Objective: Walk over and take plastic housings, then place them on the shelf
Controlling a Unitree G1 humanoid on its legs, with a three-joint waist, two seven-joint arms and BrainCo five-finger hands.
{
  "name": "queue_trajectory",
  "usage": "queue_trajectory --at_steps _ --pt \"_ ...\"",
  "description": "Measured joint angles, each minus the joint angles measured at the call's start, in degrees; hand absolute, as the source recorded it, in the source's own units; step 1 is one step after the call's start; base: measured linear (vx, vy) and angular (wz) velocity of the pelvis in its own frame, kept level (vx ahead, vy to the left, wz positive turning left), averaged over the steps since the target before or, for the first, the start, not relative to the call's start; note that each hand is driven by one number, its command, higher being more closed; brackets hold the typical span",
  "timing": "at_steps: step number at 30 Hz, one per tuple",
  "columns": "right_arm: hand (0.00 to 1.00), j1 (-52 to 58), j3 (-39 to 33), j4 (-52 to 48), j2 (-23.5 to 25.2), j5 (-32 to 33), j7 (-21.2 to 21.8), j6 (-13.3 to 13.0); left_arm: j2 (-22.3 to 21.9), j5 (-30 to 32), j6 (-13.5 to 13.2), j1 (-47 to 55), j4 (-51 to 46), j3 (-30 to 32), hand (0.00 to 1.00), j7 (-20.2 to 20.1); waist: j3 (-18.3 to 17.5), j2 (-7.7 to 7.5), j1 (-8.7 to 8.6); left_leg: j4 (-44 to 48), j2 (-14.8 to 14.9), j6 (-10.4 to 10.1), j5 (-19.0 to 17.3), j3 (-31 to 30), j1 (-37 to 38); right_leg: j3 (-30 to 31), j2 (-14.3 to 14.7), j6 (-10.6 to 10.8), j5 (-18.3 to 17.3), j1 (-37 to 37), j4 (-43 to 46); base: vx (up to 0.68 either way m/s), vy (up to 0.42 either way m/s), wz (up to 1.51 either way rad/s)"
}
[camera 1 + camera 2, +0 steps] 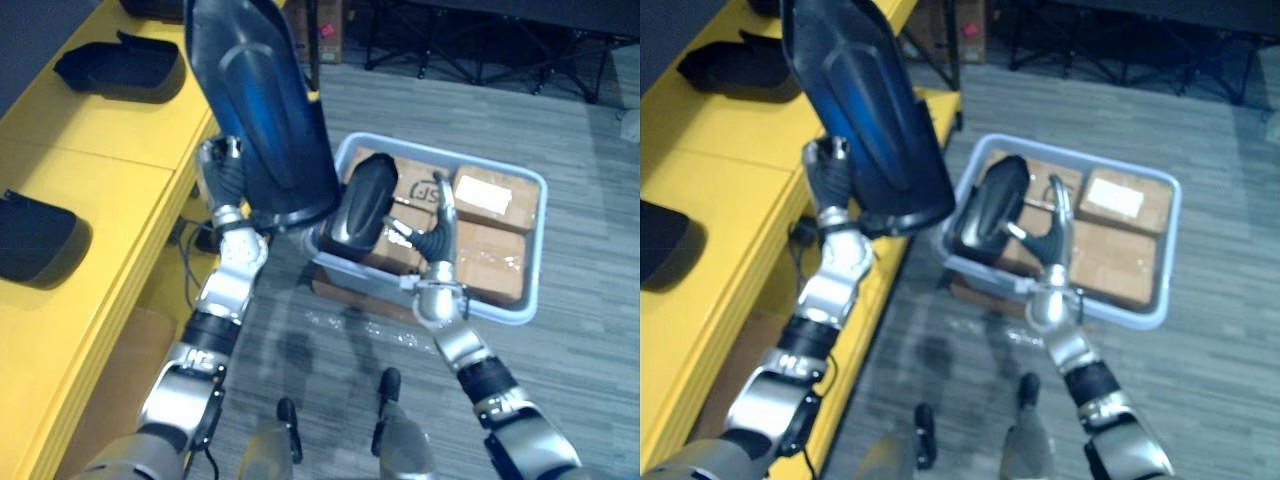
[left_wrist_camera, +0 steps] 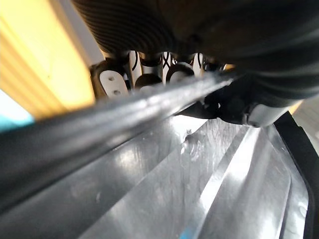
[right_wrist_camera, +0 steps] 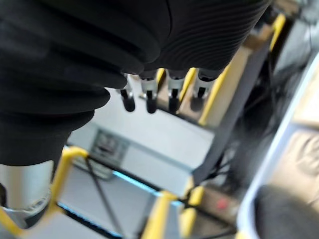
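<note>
Left eye view: the left hand (image 1: pixel 226 165) grips the big housing (image 1: pixel 262 100) by its left rim. The housing stands upright at 10 o'clock of the bin (image 1: pixel 537 255), beside the shelf (image 1: pixel 110 150). The small housing (image 1: pixel 360 200) leans at the bin's 9 o'clock rim, with the right hand (image 1: pixel 440 215) just beside it at 3 o'clock.

Left wrist view: fingers (image 2: pixel 115 83) hook over that rim.

Right wrist view: fingers (image 3: pixel 172 94) straight, empty.

Held by one edge, the big housing could pivot, slip or clip the shelf. A nudge could topple the small one.
</note>
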Motion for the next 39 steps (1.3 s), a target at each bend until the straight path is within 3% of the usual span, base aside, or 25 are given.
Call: queue_trajectory --at_steps 4,6,10,13,18,23,30,33,39 --pt "0.00 2.14 -1.83 -3.58 0.11 7.78 5.75 -0.96 0.04 0.51 0.22 0.50 0.00 0.67 1.00 0.94 0.00 0.00 0.03 -0.17 0.05 -0.01 0.00 0.19 0.55 0.28 0.08 -0.01 0.00 0.35 0.00 0.00 0.000 -0.02" --pt "0.00 4.69 -3.39 -4.94 0.24 10.05 8.36 -0.91 0.03 0.18 -1.09 1.82 -0.34 2.04 1.00 1.32 0.00 0.00 -0.08 -0.20 0.13 -0.02 -0.01 0.33 0.75 0.45 0.17 -0.03 -0.01 0.47 0.00 0.00 -0.002 -0.04" --pt "0.00 9.10 -5.98 -5.25 0.89 13.89 11.04 -0.92 -0.22 -1.11 -4.93 8.78 -5.12 3.97 1.00 1.33 -0.02 -0.03 -0.11 -1.07 0.58 -0.14 -0.30 1.48 3.27 1.56 0.65 -0.30 -0.26 1.83 -0.01 0.02 -0.005 -0.15" --pt "0.00 12.92 -9.90 -7.02 1.47 18.13 13.71 -1.88 -0.34 -3.56 -9.60 14.62 -13.63 3.86 1.00 0.84 -0.12 -0.17 -0.06 -1.27 0.62 -0.18 -0.32 1.44 3.75 1.48 0.69 -0.27 -0.48 2.27 -0.03 0.00 0.000 0.00" --pt "0.00 14.94 -14.00 -7.88 2.49 21.04 15.98 -4.52 -1.61 -6.18 -14.45 20.53 -20.03 4.54 1.00 -3.22 -2.54 -0.45 0.43 -2.19 0.62 -0.20 -0.29 0.91 5.55 0.21 0.65 0.07 -1.45 4.16 -0.05 0.02 -0.007 0.04" --pt "0.00 15.57 -17.46 -10.07 2.41 21.14 17.29 -4.87 -2.36 -7.27 -15.04 27.08 -29.08 9.10 1.00 -8.59 -6.28 -0.37 1.54 -3.02 0.69 -0.32 -0.16 -0.37 5.90 -1.43 0.81 0.07 -1.57 5.01 -0.03 0.05 -0.022 0.13" --pt "0.00 15.26 -18.08 -12.45 2.29 23.29 21.95 -4.35 2.32 -11.57 -18.56 36.87 -38.73 24.43 1.00 -16.95 -10.65 -0.29 5.41 -4.61 0.13 -0.11 0.10 -2.20 7.75 -5.19 0.27 0.18 -2.92 7.77 -0.57 0.00 0.002 0.15" --pt "0.00 14.71 -18.17 -13.18 2.29 22.88 21.89 -4.18 2.11 -16.70 -18.74 40.79 -39.20 29.15 1.00 -18.47 -12.51 -0.20 7.13 -5.10 0.15 -0.38 0.58 -4.12 7.59 -7.59 0.36 0.20 -3.54 8.83 -0.57 0.01 -0.031 0.34" --pt "0.00 12.70 -18.12 -13.29 2.19 22.06 23.23 -4.12 2.10 -16.08 -18.75 46.06 -39.18 39.94 1.00 -18.33 -12.93 -0.49 10.70 -6.26 0.04 -0.77 1.65 -7.62 7.27 -11.25 0.48 0.21 -4.38 10.27 -0.57 0.02 -0.030 0.30"
